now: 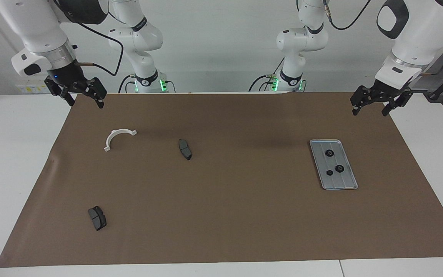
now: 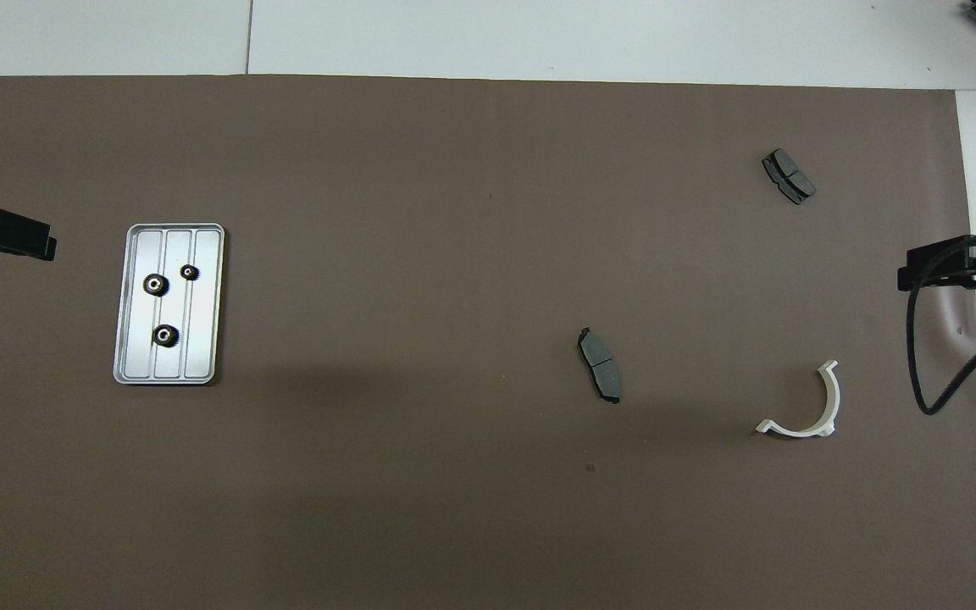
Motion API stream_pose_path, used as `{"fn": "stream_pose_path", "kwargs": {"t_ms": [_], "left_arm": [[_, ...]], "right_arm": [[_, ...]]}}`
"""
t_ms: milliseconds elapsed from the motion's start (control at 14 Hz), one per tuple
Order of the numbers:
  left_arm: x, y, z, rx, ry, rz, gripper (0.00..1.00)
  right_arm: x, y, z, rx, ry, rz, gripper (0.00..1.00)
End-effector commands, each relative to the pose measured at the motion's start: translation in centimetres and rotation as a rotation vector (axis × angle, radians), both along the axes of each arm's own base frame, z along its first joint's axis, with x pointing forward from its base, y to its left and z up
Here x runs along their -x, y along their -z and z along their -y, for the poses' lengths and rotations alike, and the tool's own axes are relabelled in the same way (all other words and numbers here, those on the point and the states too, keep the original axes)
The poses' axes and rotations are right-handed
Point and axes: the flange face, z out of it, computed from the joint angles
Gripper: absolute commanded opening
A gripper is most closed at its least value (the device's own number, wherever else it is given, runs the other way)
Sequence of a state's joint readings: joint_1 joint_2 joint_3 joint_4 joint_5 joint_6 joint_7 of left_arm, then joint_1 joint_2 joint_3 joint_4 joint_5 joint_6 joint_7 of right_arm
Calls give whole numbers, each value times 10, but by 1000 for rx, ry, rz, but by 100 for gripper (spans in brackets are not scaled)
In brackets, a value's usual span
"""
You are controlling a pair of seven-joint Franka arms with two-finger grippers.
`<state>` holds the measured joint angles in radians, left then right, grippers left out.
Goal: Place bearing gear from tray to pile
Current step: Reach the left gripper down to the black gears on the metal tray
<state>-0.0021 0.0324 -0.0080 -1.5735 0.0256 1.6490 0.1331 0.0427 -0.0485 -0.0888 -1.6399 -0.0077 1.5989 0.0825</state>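
The left pincer (image 1: 373,103) hangs spread and empty above the edge of the brown mat (image 1: 225,215) at its own end of the table (image 1: 14,154). The tray (image 1: 350,181) lies on the mat just below and inward of it, toward the middle of the mat. Three small black gears (image 1: 339,168) sit inside the tray, close together on its ridged floor.

The right pincer (image 1: 84,94) waits, also spread and empty, over the mat's other end. The white bracket (image 1: 118,137) lies just inward of it, one brake pad (image 1: 185,149) lies toward the middle of the mat, and the other pad (image 1: 97,217) is well apart from both pincers.

The gears are small and low, so a descent that is slightly off would likely pinch only air or nudge a neighbouring gear. The fingertips (image 1: 355,110) could also catch the tray's rim and slide the light tray. The carry across the table is long, so a weak pinch on a toothed edge could drop the gear short of the pile.
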Motion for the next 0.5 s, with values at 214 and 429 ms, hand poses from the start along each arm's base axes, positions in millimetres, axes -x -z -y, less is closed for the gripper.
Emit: {"fn": "stream_pose_path", "kwargs": {"t_ms": [214,429], "left_arm": [[16,17,7,-2,21,44,100],[13,63,6,16,7,87,100]], "right_arm": [[2,-1,0,-14,-16,-14,100],[2,-1,0,-14,-16,-14,100]]}}
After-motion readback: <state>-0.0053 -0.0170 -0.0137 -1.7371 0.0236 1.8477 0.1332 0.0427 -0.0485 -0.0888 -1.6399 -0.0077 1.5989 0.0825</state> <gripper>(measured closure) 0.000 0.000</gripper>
